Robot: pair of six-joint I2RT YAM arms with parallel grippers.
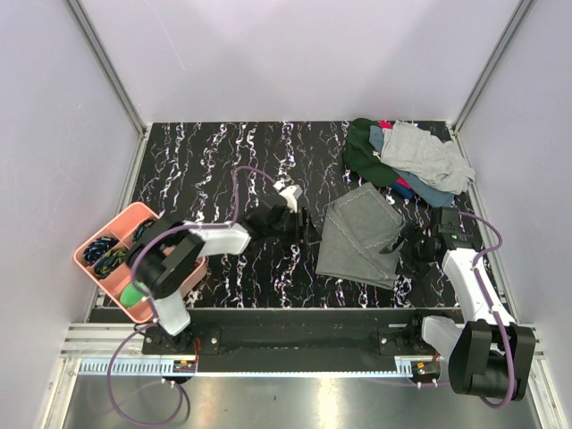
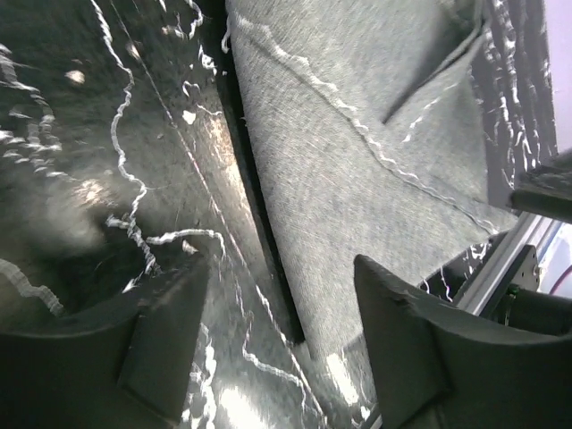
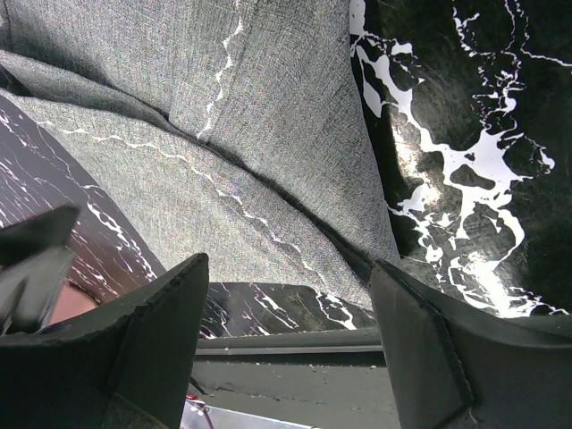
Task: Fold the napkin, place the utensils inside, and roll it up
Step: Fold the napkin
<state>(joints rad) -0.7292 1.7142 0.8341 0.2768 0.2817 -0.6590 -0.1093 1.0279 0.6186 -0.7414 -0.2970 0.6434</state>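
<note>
Closest to the lens, the left gripper shows two blunt, matte black fingers standing well apart, gripping nothing. Under the gap runs the left edge of the napkin, a mid-grey woven cloth with a pale zigzag line of stitching along its hem. Whether either finger touches the cloth cannot be told.

The right gripper is also wide open and holds nothing. Its dark wedge-shaped fingers straddle a corner of the same cloth, where two folded layers overlap.

From above, the napkin lies folded into an angular, layered shape right of the centre of the table, a glossy black surface with white marble veins. One gripper is at each side of it. A loose heap of green, light-grey and blue cloths sits at the far right corner, just beyond the napkin. A pink compartment tray rests at the near left edge, holding dark patterned items and a green one.
</note>
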